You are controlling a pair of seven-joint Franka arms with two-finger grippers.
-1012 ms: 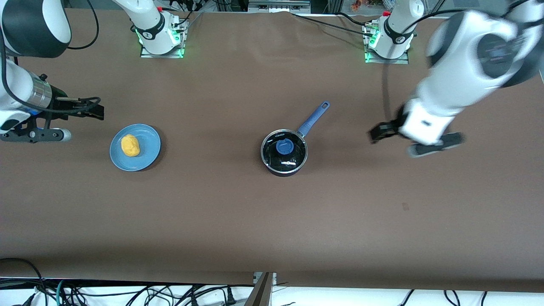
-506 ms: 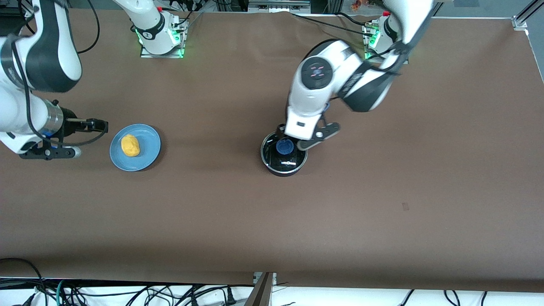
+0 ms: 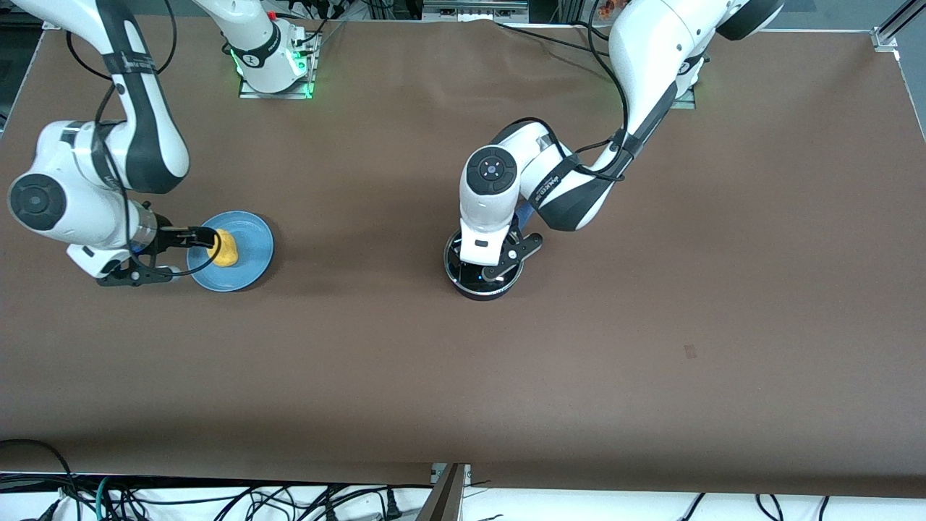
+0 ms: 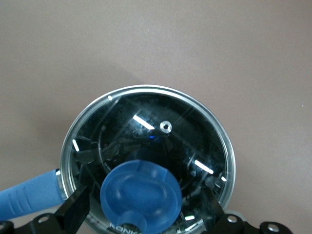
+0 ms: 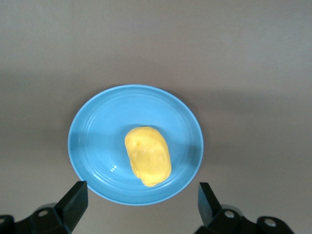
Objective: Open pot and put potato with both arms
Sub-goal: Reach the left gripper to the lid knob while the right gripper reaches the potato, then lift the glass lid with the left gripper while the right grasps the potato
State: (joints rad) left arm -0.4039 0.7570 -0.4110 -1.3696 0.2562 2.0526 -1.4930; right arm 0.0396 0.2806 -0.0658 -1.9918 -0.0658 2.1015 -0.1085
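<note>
The black pot (image 3: pixel 474 288) stands mid-table with its glass lid (image 4: pixel 146 131) on. My left gripper (image 3: pixel 483 269) is right over it, mostly hiding it in the front view. In the left wrist view the left gripper (image 4: pixel 145 212) is open, with a finger on each side of the blue lid knob (image 4: pixel 141 192) and apart from it. The blue handle (image 4: pixel 29 195) sticks out sideways. The yellow potato (image 3: pixel 228 248) lies on a blue plate (image 3: pixel 255 239). My right gripper (image 3: pixel 206 237) is open over the plate's edge, high above and short of the potato (image 5: pixel 147 155). In the right wrist view the gripper (image 5: pixel 141 202) is empty.
The blue plate (image 5: pixel 92 141) lies toward the right arm's end of the brown table (image 3: pixel 463 376). Both arm bases stand along the table's edge farthest from the front camera. Cables hang below the edge nearest that camera.
My left arm swung in from its end of the table and came down over the pot lid. My right arm moved toward the plate, its gripper still high above and short of the potato.
</note>
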